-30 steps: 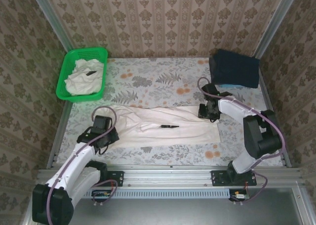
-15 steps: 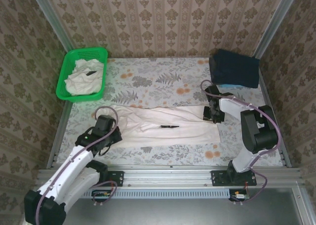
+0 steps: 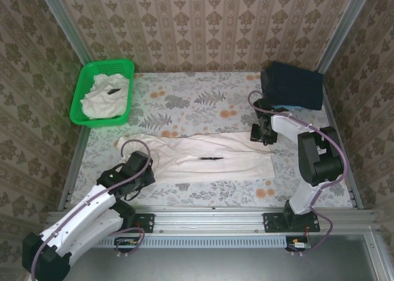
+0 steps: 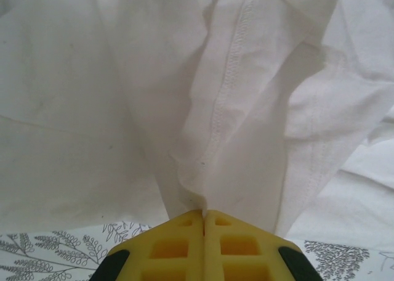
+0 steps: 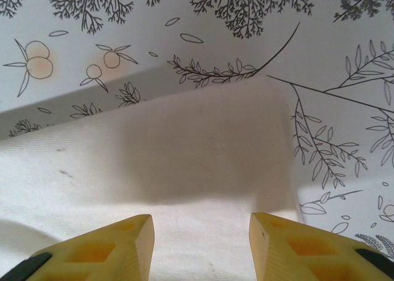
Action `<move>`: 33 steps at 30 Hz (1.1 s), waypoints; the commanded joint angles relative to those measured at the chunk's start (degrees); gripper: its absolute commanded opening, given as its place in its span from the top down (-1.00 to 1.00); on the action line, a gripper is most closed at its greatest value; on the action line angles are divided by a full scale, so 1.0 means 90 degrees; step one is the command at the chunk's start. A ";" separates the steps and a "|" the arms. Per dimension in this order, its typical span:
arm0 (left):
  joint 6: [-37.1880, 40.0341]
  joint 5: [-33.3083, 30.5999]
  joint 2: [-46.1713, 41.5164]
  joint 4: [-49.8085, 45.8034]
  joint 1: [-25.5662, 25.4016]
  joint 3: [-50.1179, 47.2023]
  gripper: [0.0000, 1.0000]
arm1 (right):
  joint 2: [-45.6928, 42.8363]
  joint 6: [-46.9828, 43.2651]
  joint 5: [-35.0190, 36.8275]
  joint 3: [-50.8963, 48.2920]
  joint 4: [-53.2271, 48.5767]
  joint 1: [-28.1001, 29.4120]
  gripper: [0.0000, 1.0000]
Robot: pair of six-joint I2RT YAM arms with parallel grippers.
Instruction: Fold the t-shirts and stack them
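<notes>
One off-white t-shirt (image 3: 203, 158) lies as a long strip across the middle of the bench (image 3: 197, 102), its small black graphic (image 3: 209, 158) facing up. More t-shirts (image 3: 104, 97) sit crumpled in the green mesh basket (image 3: 83, 102) at the far left corner, and a dark navy bundle (image 3: 292, 84) sits at the far right.

The left gripper (image 3: 140, 169) is clamped on the strip's left end. From its wrist, the left gripper (image 4: 204, 222) has its yellow fingers pressed together on a pinch of stitched hem, with cloth fanning out in pleats. The right gripper (image 3: 261, 135) hovers over the strip's far right corner; in its own view the right gripper (image 5: 198, 219) has its fingers apart with nothing between them, the shirt flat below.

The step looks like straightening the strip's left end. A single pinch bunches the cloth, so the left end is best raised only enough to clear the layer below, then drawn slowly toward the near edge. The right gripper would do well to pin the right end so the strip cannot slide.

No brand or writing is legible; the graphic is too small to read
</notes>
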 commanded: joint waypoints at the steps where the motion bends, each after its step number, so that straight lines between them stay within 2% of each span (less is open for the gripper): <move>1: -0.0496 -0.0251 -0.0134 -0.0162 -0.0273 -0.0140 1.00 | 0.0065 -0.0106 -0.0168 0.0129 -0.0153 -0.0009 0.05; 2: -0.0502 -0.0200 -0.0097 -0.0055 -0.0341 -0.0201 1.00 | 0.0056 -0.0103 -0.0164 0.0133 -0.0150 -0.0007 0.04; 3: -0.0510 -0.0146 -0.0049 0.0028 -0.0372 -0.0227 0.91 | 0.0064 -0.0085 -0.0164 0.0134 -0.0162 0.0002 0.04; 4: -0.0515 -0.0089 0.0020 0.0112 -0.0404 -0.0242 0.58 | 0.0039 -0.0089 -0.0165 0.0135 -0.0169 0.0037 0.04; 6: -0.0371 0.0004 0.0097 0.0185 -0.0420 -0.0155 0.27 | -0.0022 -0.0093 -0.0137 0.0119 -0.0177 0.0107 0.03; 7: -0.0284 -0.0008 0.0093 0.0161 -0.0425 -0.0065 0.19 | -0.0071 -0.0084 -0.0128 0.0097 -0.0169 0.0149 0.03; 9: -0.0008 -0.0046 0.0073 0.0061 -0.0412 0.0201 0.16 | -0.0180 -0.0083 -0.0117 0.0062 -0.0163 0.0207 0.02; 13: 0.0608 -0.0613 0.0270 0.0002 -0.0342 0.0789 0.08 | -0.0355 -0.0048 -0.0143 -0.0066 -0.0026 0.0275 0.00; 16: 0.1287 -0.0308 0.1148 0.0638 0.0024 0.1097 0.11 | -0.0327 -0.0028 -0.0159 -0.0091 0.0041 0.0302 -0.01; 19: 0.1799 0.0058 0.2405 0.1127 0.0392 0.1499 0.25 | -0.0241 -0.0024 -0.0178 -0.0121 0.0104 0.0324 -0.01; 22: 0.2156 0.0253 0.3451 0.1390 0.0593 0.1871 0.24 | -0.0217 0.0003 -0.0208 -0.0181 0.0172 0.0325 -0.01; 29: 0.2386 0.0678 0.4680 0.1963 0.0741 0.2256 0.26 | -0.0363 0.0014 -0.0259 -0.0369 0.0246 0.0327 -0.03; 30: 0.2402 0.0714 0.4783 0.2007 0.0741 0.2293 0.35 | -0.0391 0.0014 -0.0272 -0.0388 0.0260 0.0326 -0.03; 33: 0.2423 0.0920 0.4987 0.2096 0.0733 0.2362 0.77 | -0.0385 0.0020 -0.0262 -0.0413 0.0262 0.0328 -0.03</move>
